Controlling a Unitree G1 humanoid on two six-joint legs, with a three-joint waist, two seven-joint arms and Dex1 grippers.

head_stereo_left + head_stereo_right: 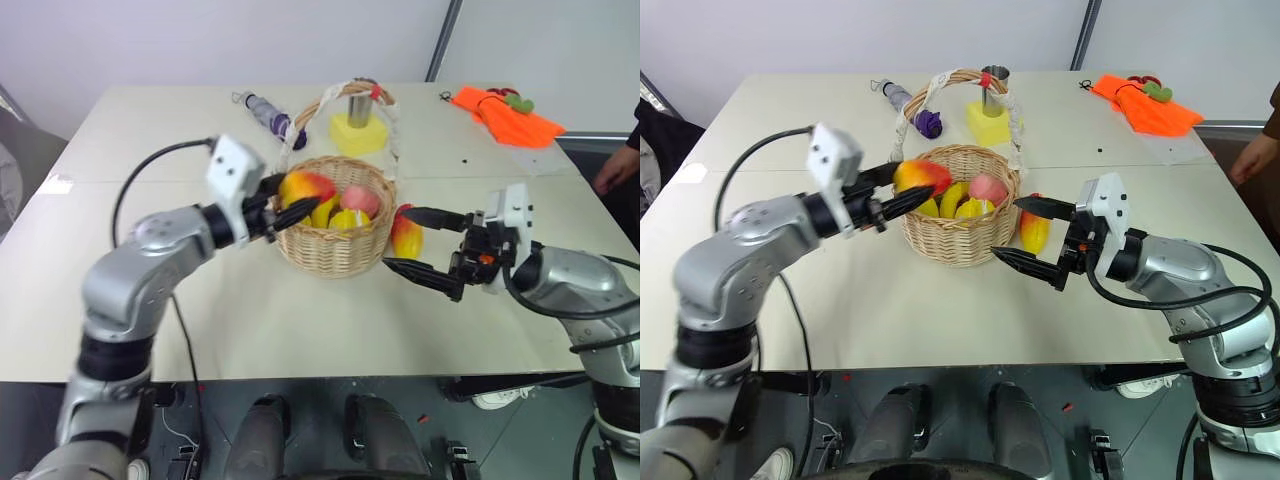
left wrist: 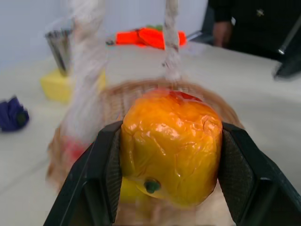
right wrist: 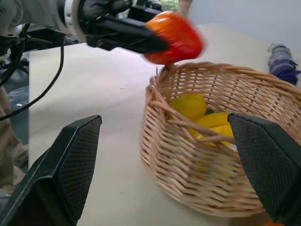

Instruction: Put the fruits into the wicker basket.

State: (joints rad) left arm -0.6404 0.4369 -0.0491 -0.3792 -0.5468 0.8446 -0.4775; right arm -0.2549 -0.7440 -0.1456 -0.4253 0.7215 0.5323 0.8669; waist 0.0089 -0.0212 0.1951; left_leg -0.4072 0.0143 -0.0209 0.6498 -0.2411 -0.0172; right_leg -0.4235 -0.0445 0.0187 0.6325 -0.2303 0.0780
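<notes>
I am holding the small, roundish red-orange-and-yellow fruit (image 2: 171, 148) in my left gripper (image 1: 285, 208), whose two black fingers are clamping it on either side. The fruit is hanging at the near-left rim of the round tan woven wicker basket (image 1: 335, 250), just above the rim rather than down inside it. The basket is sitting near the middle of the pale tabletop (image 1: 300, 330), and its tall arched handle wrapped in white cloth with red bits (image 1: 385, 120) is rising over it. Yellow bananas (image 1: 335, 214) and a pale pink round fruit (image 1: 360, 200) are lying inside the basket.

My right gripper (image 1: 425, 242) is standing wide open with nothing between its fingers, hovering level just to the right of the basket. The larger elongated red-orange-and-yellow mango (image 1: 405, 238) is lying on the tabletop right beside the basket's right wall, between the basket and my open right gripper; I cannot tell whether it is touching the wicker.

Behind the basket, a yellow sponge block carrying a steel cup (image 1: 358, 125) is standing on the tabletop, with a purple-and-grey folded umbrella (image 1: 268, 115) to its left. A bright orange cloth (image 1: 505, 115) is lying at the far right corner, and a person's hand (image 1: 615, 170) is showing at the right edge of the tabletop.
</notes>
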